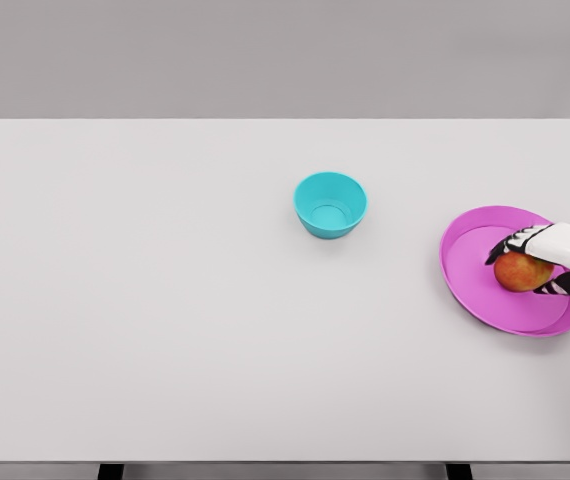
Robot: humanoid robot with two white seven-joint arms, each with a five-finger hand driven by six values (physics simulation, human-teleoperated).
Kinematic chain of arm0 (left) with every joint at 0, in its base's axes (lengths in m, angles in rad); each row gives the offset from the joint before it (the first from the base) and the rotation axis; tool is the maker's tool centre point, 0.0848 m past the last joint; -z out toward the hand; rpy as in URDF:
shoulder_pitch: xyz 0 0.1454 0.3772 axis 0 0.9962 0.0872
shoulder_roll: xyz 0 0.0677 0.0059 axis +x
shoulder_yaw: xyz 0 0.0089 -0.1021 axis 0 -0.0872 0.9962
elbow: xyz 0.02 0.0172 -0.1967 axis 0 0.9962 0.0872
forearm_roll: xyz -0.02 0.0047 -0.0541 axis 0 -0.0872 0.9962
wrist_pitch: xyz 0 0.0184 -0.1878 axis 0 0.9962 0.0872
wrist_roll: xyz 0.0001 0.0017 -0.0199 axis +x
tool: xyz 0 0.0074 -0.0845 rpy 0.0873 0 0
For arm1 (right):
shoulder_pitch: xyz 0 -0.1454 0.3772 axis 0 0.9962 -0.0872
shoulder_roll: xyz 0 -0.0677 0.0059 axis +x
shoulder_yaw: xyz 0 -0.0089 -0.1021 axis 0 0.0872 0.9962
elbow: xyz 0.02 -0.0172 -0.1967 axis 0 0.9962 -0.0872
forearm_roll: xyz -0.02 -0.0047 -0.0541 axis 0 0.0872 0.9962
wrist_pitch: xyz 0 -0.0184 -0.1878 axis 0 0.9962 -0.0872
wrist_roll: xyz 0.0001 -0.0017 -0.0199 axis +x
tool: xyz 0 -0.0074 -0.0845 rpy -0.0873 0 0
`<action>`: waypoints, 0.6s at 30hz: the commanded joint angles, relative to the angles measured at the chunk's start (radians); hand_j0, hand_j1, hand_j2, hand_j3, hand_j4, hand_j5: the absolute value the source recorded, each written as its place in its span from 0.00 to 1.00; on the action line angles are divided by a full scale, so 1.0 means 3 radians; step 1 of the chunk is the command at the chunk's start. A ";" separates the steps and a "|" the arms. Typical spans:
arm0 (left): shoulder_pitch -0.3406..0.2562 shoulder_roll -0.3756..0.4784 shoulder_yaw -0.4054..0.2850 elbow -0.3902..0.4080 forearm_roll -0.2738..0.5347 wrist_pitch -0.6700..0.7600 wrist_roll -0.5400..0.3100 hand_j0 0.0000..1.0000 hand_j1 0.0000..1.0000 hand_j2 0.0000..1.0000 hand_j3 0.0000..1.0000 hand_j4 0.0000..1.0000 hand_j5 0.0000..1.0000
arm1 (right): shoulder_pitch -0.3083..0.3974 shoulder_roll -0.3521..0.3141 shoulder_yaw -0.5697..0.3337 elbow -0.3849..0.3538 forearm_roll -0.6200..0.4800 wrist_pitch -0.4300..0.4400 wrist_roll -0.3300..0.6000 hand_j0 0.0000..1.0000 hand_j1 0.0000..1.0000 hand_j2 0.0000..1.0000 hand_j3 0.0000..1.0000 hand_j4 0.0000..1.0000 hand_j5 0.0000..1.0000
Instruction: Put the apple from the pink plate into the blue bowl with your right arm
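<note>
The tabletop (165, 300) was white and filled most of the head view, with a plain grey wall behind its far edge. Going from the left, the first thing on it was the bowl (330, 204), a turquoise-blue one standing upright and holding nothing, well to the left of the robot hand and a little farther from the camera than it. A stretch of bare surface lay between the bowl and the plate (475, 285), so the two were well apart. The plate was pink and round with a raised rim, lying flat near the tabletop's right edge, directly beneath the robot hand. The apple (520, 272), red shading into orange-yellow, sat on the plate a little right of the plate's middle, right at the robot hand's fingertips. The right robot hand (525, 270) came in from the picture's right edge on a white forearm, its dark-jointed fingers (510, 245) curled over the top and far side of the apple and a thumb reaching under its near side, so that the hand was closed around the fruit. Whether the apple still rested on the plate or had cleared it could not be told from this view. Two dark legs showed under the tabletop's near edge.
</note>
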 commanded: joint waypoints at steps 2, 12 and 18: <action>0.0000 0.0000 0.0000 0.0000 0.0000 0.0000 -0.0001 1.00 1.00 1.00 1.00 1.00 1.00 | -0.0005 -0.0004 0.0001 -0.0004 0.0011 0.0004 0.0001 0.46 0.46 0.46 0.46 0.46 0.46; 0.0000 0.0000 0.0000 0.0000 0.0000 0.0000 -0.0001 1.00 1.00 1.00 1.00 1.00 1.00 | -0.0169 0.0001 -0.0004 -0.0025 0.0011 0.0004 -0.0004 0.43 0.43 0.43 0.43 0.43 0.43; 0.0000 0.0000 0.0000 0.0000 0.0000 0.0000 -0.0001 1.00 1.00 1.00 1.00 1.00 1.00 | -0.0353 0.0154 -0.0004 0.0011 0.0016 0.0004 -0.0004 0.43 0.43 0.43 0.43 0.43 0.43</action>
